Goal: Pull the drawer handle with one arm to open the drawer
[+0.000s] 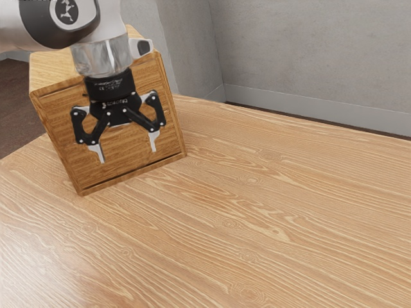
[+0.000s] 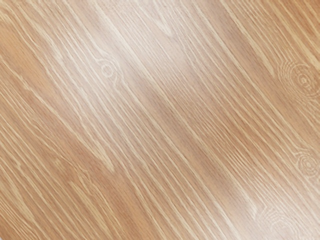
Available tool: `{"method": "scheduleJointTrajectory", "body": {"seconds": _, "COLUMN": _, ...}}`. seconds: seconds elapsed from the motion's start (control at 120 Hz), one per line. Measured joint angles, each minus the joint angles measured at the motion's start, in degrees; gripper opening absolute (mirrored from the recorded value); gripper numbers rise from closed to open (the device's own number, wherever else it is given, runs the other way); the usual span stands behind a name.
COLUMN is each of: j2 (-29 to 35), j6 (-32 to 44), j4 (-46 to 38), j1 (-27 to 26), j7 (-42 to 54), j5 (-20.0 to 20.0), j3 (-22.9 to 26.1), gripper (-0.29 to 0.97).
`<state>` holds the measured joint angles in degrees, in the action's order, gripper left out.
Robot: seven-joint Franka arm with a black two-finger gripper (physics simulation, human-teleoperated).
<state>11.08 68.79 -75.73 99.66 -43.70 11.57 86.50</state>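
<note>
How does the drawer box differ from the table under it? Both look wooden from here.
The box is a darker, more orange wood; the table is paler. The box's grain is fine and even; the table's is broad, with knots and swirls. The box is an upright block; the table is a wide flat top. Both are wood-grained.

Arm point(image 1: 61, 19) overhead, end effector point(image 1: 126, 153) downward — fingers point(image 1: 152, 140) spread

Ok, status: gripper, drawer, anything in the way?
Gripper open, fingers spread before the drawer front. Drawer looks shut, flush with its cabinet. No obstruction seen.
</note>
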Motion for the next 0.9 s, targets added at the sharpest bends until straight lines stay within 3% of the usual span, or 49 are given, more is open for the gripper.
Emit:
{"method": "scheduleJointTrajectory", "body": {"seconds": 0.217, "j2": 0.04, "j6": 8.01, "j4": 0.15, "j1": -0.11, "j7": -15.20, "j5": 0.62, "j3": -0.54, "gripper": 0.66}}
{"method": "scheduleJointTrajectory", "body": {"seconds": 0.317, "j2": 0.27, "j6": 6.54, "j4": 10.81, "j1": -0.11, "j7": -21.15, "j5": 0.47, "j3": -2.30, "gripper": 0.66}}
{"method": "scheduleJointTrajectory", "body": {"seconds": 0.383, "j2": 0.24, "j6": 6.95, "j4": 13.08, "j1": 0.53, "j7": -25.23, "j5": 0.36, "j3": -4.42, "gripper": 0.66}}
{"method": "scheduleJointTrajectory", "body": {"seconds": 0.567, "j2": 1.25, "j6": 14.56, "j4": 10.64, "j1": 12.20, "j7": -38.63, "j5": -0.74, "j3": -5.25, "gripper": 0.65}}
{"method": "scheduleJointTrajectory", "body": {"seconds": 0.65, "j2": 10.56, "j6": 18.23, "j4": 9.85, "j1": 22.16, "j7": -44.82, "j5": -0.13, "j3": -3.13, "gripper": 0.65}}
{"method": "scheduleJointTrajectory", "body": {"seconds": 0.683, "j2": 14.08, "j6": 19.28, "j4": 9.70, "j1": 23.66, "j7": -47.05, "j5": 1.25, "j3": -4.44, "gripper": 0.65}}
{"method": "scheduleJointTrajectory", "body": {"seconds": 0.767, "j2": 25.21, "j6": 21.25, "j4": 7.60, "j1": 25.53, "j7": -51.56, "j5": 9.87, "j3": -13.81, "gripper": 0.65}}
{"method": "scheduleJointTrajectory", "body": {"seconds": 0.9, "j2": 34.38, "j6": 21.96, "j4": 6.19, "j1": 28.83, "j7": -58.29, "j5": 24.85, "j3": -18.90, "gripper": 0.65}}
